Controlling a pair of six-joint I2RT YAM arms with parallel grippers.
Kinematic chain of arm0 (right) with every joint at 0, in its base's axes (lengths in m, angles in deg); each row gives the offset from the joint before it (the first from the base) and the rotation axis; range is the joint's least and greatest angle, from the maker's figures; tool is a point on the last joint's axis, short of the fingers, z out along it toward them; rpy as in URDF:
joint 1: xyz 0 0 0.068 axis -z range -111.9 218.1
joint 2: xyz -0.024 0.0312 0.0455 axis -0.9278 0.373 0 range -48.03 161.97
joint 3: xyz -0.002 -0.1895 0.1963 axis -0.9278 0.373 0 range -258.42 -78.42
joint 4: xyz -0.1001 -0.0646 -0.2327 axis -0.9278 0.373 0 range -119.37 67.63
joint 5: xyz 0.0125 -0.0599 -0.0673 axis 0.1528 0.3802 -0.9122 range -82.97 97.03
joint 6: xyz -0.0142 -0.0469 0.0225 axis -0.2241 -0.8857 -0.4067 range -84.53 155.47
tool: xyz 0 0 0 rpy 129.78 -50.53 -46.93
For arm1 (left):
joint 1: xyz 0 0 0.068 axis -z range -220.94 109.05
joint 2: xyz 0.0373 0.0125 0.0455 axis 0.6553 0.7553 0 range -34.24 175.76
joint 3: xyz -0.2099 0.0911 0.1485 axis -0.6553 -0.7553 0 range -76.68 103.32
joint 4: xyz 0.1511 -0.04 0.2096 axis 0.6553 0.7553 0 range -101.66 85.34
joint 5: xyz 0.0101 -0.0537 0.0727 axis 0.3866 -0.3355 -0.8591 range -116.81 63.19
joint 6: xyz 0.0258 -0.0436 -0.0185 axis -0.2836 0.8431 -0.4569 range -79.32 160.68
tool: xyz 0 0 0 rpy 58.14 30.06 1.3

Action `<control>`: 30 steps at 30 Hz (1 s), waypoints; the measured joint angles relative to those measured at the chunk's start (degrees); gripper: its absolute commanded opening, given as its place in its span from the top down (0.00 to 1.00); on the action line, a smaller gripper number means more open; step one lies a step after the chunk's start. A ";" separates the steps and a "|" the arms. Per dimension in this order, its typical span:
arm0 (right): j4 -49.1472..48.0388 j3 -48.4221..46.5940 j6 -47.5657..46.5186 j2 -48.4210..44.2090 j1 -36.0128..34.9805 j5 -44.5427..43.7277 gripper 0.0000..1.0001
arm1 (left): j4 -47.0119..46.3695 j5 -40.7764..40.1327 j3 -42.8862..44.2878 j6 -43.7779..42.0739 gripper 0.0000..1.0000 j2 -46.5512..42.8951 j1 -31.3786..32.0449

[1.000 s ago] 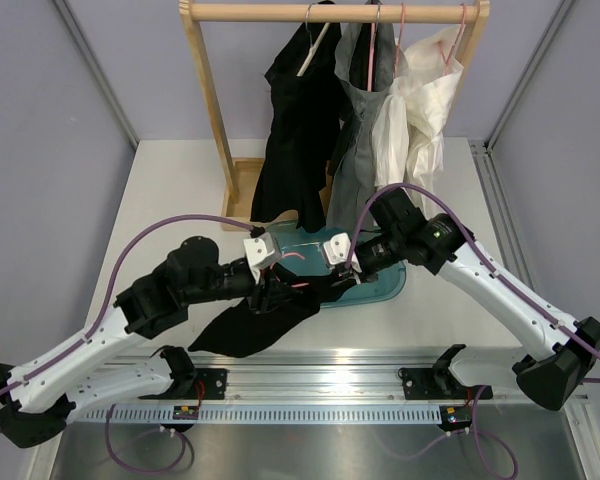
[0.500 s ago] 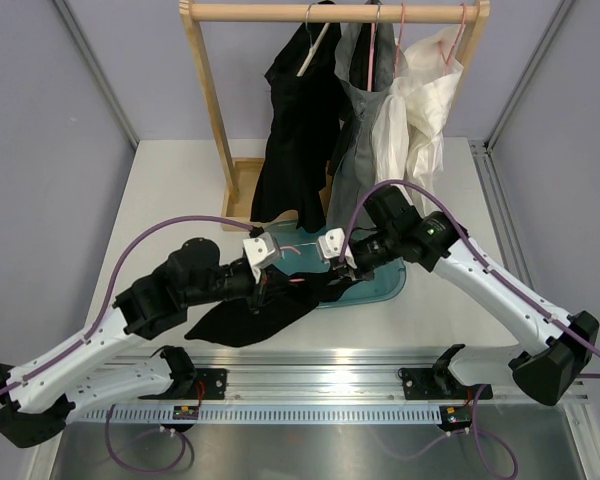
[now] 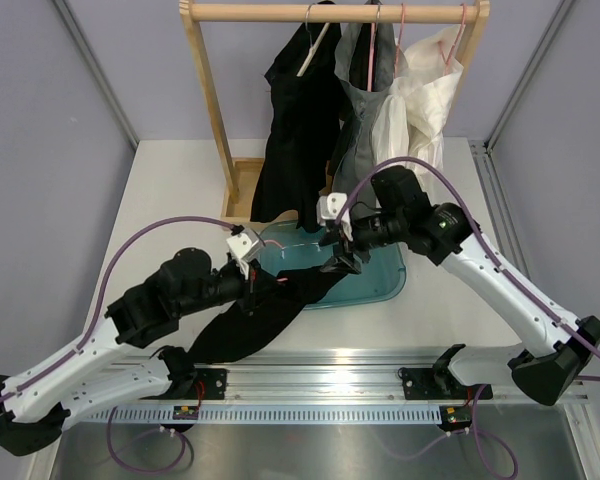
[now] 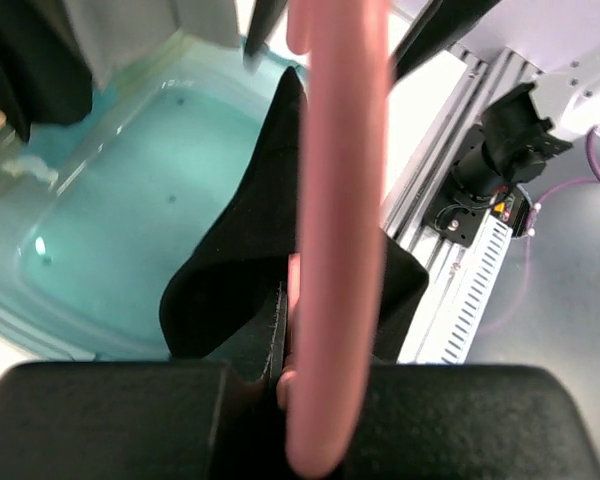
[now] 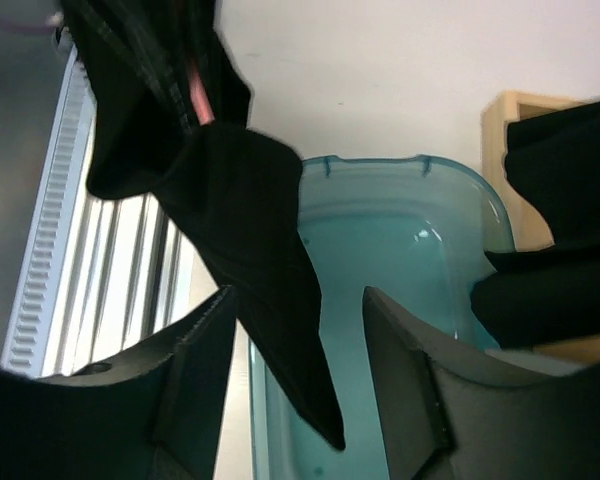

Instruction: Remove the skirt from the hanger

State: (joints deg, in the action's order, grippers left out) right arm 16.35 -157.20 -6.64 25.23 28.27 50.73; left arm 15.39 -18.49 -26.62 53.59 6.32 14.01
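Observation:
The skirt looks dark, almost black. It hangs from a pink hanger and trails from the teal tub's front rim down onto the table at front left. My left gripper is shut on the hanger's bar; in the left wrist view that gripper also has skirt fabric beside it. My right gripper hovers open over the tub. In the right wrist view a loose corner of the skirt dangles between the right gripper's spread fingers, unclamped.
Behind the tub stands a wooden rack with a black garment, a grey one and a white one on hangers. A metal rail runs along the near edge. The tub is empty.
The right gripper has opened, let go of the skirt and drawn up and back. The left gripper closed on the hanger and moved only slightly.

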 measured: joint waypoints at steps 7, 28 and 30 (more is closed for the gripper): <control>-5.79 -4.00 20.72 -0.92 0.24 -3.82 0.35 | 0.26 -4.85 -0.04 7.80 1.00 1.18 0.00; -11.41 -1.64 44.59 3.10 -12.87 -25.38 0.37 | -0.50 -11.82 3.96 14.58 1.00 6.54 0.00; -11.47 -1.64 44.17 3.93 -13.51 -26.80 0.46 | 0.44 -12.07 3.96 14.58 1.00 6.56 -0.04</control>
State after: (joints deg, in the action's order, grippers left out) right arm 4.87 -158.84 37.54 29.16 14.76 23.94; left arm 15.83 -30.56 -22.67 68.17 12.87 13.97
